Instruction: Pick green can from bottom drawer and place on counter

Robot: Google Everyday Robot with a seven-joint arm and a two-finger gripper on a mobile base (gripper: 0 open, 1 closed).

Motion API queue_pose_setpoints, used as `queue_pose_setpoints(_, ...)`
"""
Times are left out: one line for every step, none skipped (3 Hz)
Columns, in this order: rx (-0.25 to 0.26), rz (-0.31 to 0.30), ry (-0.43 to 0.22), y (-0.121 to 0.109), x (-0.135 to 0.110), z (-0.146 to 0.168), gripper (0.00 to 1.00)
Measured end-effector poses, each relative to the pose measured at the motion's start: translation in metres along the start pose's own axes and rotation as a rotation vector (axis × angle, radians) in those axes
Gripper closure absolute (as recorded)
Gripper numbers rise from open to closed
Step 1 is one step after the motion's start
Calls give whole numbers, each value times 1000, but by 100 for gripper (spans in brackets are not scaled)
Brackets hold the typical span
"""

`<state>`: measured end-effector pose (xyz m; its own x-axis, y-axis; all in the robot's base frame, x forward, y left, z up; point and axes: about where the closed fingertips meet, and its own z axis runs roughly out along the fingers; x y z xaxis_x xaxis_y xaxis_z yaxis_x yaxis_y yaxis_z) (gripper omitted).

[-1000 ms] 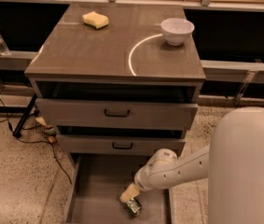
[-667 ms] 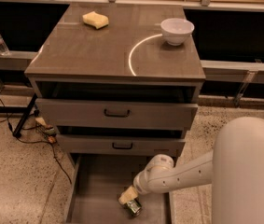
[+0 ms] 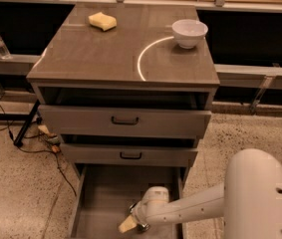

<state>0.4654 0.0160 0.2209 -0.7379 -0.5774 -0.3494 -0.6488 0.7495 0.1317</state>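
The bottom drawer (image 3: 100,198) is pulled out at the foot of the cabinet, a flat grey tray. My gripper (image 3: 128,225), with a tan tip, is down inside it near the front middle, at the end of my white arm (image 3: 190,210). The green can does not show clearly. Only a small dark bit (image 3: 142,227) shows right beside the gripper, and I cannot tell whether it is the can. The counter (image 3: 105,54) is the glossy grey-brown top with a curved white reflection.
A white bowl (image 3: 189,32) stands at the counter's back right and a yellow sponge (image 3: 102,21) at its back left. The two upper drawers (image 3: 124,121) with black handles stand slightly open above the bottom drawer. Cables (image 3: 41,143) lie on the floor to the left.
My gripper has moved down and slightly left. The can that showed just under it earlier is now covered.
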Motion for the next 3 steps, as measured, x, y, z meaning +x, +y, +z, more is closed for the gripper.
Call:
queue_pose_setpoints(12, 3, 2, 14, 1, 29, 0)
queue_pose_setpoints(34, 21, 18, 17, -1, 60, 0)
queue_pose_setpoints(73, 43, 37, 8, -8, 90, 0)
